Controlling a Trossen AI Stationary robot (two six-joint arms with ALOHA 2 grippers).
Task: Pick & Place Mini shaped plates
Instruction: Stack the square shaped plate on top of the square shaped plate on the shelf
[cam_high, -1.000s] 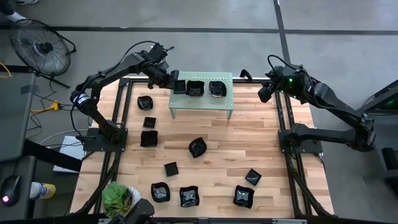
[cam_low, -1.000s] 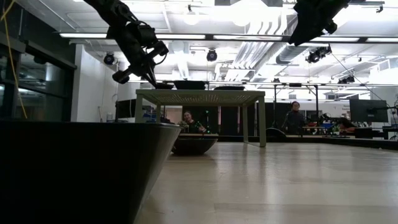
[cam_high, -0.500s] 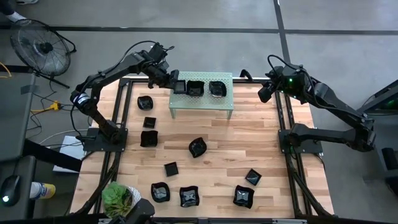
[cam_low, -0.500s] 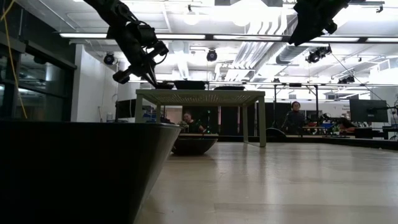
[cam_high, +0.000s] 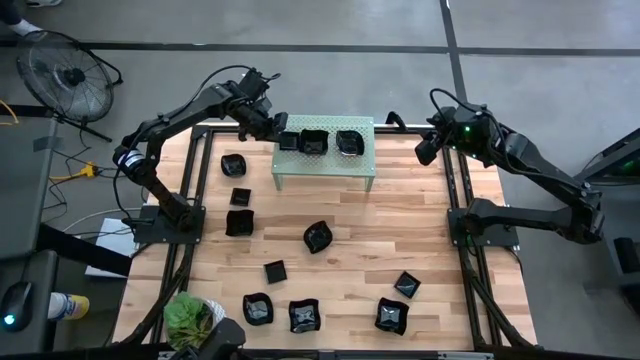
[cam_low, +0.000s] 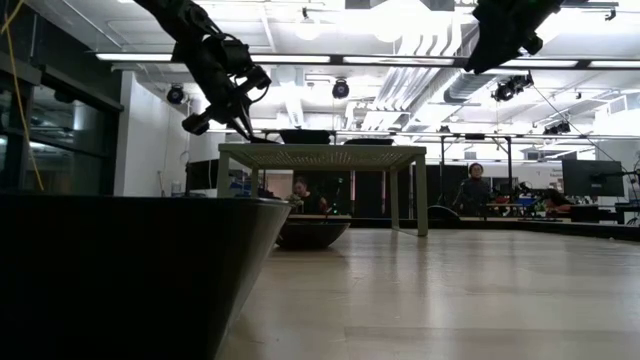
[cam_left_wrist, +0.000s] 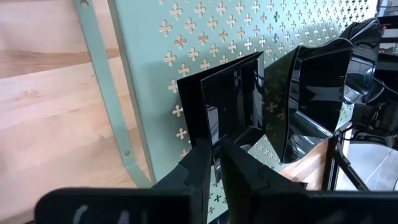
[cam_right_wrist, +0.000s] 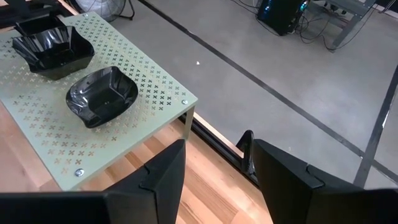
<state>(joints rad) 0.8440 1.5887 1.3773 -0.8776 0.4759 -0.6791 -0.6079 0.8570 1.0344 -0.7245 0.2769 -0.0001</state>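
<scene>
My left gripper (cam_left_wrist: 214, 163) is reaching over the left end of the pale green perforated shelf (cam_high: 360, 158), fingers (cam_left_wrist: 198, 168) nearly together around the rim of a small square black plate (cam_left_wrist: 229, 102) lying on the shelf top; whether they are still pinching it I cannot tell. Two more plates, one wavy-edged (cam_right_wrist: 53, 50) and one rounded (cam_right_wrist: 102, 93), are sitting alongside it. Other black plates (cam_high: 317, 236) are lying scattered on the wooden table (cam_high: 350, 260). My right gripper (cam_right_wrist: 212, 167) is hovering off the shelf's right end, fingers partly open, holding nothing.
</scene>
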